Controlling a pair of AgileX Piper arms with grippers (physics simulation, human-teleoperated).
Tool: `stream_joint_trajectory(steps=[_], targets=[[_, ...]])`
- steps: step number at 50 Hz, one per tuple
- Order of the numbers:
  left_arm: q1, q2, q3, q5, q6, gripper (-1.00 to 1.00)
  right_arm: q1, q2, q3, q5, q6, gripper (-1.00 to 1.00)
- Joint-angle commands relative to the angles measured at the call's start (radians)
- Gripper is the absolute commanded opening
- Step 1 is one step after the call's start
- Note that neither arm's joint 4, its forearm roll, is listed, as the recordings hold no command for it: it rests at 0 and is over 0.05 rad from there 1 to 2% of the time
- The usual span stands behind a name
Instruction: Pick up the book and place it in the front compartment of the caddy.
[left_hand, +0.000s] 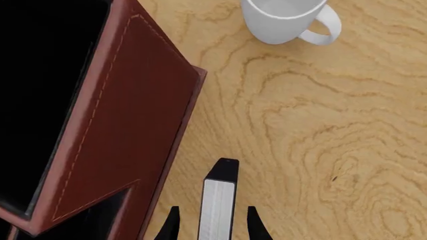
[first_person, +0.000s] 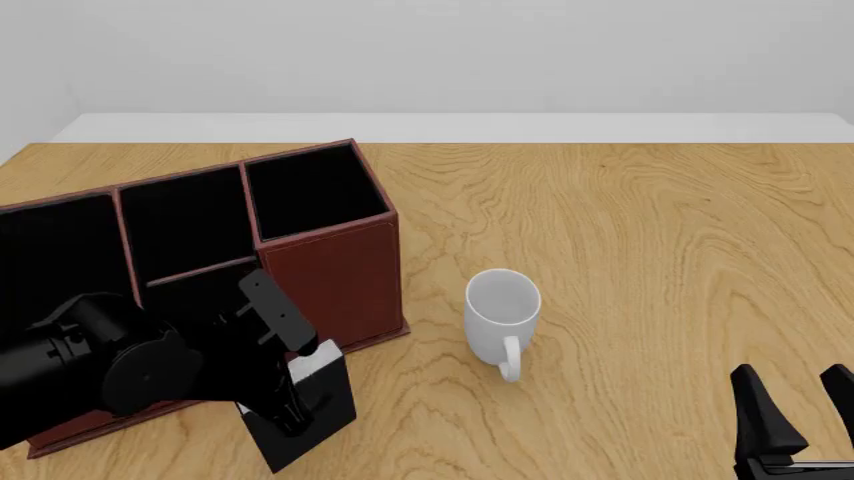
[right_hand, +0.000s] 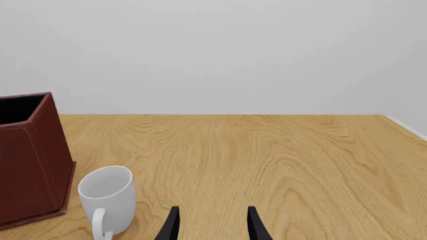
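The black book (first_person: 310, 412) stands on edge just in front of the reddish-brown caddy (first_person: 328, 268), with its white page strip facing up toward my left gripper (first_person: 294, 388). In the left wrist view the book (left_hand: 218, 202) sits between the two fingers of the left gripper (left_hand: 212, 224), with a gap showing on each side, so the jaws are open around it. The caddy's wall (left_hand: 127, 125) is close beside it. I cannot tell whether the book touches the table. My right gripper (first_person: 793, 388) is open and empty at the front right, and it also shows in the right wrist view (right_hand: 212, 221).
A white mug (first_person: 503, 305) stands upright on the wooden table to the right of the caddy, between the two arms. It also shows in the left wrist view (left_hand: 283, 22) and the right wrist view (right_hand: 107, 192). The caddy's corner (right_hand: 30, 160) shows in the right wrist view.
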Motion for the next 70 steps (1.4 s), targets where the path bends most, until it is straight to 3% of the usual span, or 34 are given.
stream_joint_trajectory(steps=[1, 5, 6, 9, 18, 21, 29, 42, 45, 49, 52, 58, 63, 70], targets=[[-0.001, 0.003, 0.003, 0.001, -0.005, 1.0, 0.0, 0.0, 0.0, 0.0, 0.0, 1.0], [0.015, 0.009, -0.001, -0.008, -0.025, 1.0, 0.0, 0.0, 0.0, 0.0, 0.0, 1.0], [0.003, 0.004, -0.011, -0.006, -0.057, -1.0, 0.0, 0.0, 0.0, 0.0, 0.0, 1.0], [0.049, -0.006, -0.02, -0.019, -0.001, -1.0, 0.0, 0.0, 0.0, 0.0, 0.0, 1.0], [0.043, -0.052, -0.01, -0.028, 0.023, -1.0, 0.0, 0.0, 0.0, 0.0, 0.0, 1.0], [0.049, -0.093, 0.0, -0.045, 0.066, -1.0, 0.0, 0.0, 0.0, 0.0, 0.0, 1.0], [-0.031, -0.244, 0.016, -0.058, 0.122, -1.0, 0.0, 0.0, 0.0, 0.0, 0.0, 1.0], [-0.201, -0.498, -0.023, -0.012, 0.135, -1.0, 0.0, 0.0, 0.0, 0.0, 0.0, 1.0], [-0.215, -0.52, -0.038, 0.002, 0.127, -1.0, 0.0, 0.0, 0.0, 0.0, 0.0, 1.0], [-0.24, -0.588, -0.04, 0.006, 0.176, -1.0, 0.0, 0.0, 0.0, 0.0, 0.0, 1.0], [-0.245, -0.592, -0.076, 0.035, 0.146, -1.0, 0.0, 0.0, 0.0, 0.0, 0.0, 1.0], [-0.229, -0.653, -0.069, 0.037, 0.263, -1.0, 0.0, 0.0, 0.0, 0.0, 0.0, 1.0], [-0.252, -0.673, -0.077, 0.066, 0.267, -1.0, 0.0, 0.0, 0.0, 0.0, 0.0, 1.0], [-0.234, -0.74, -0.049, 0.049, 0.362, -1.0, 0.0, 0.0, 0.0, 0.0, 0.0, 1.0]])
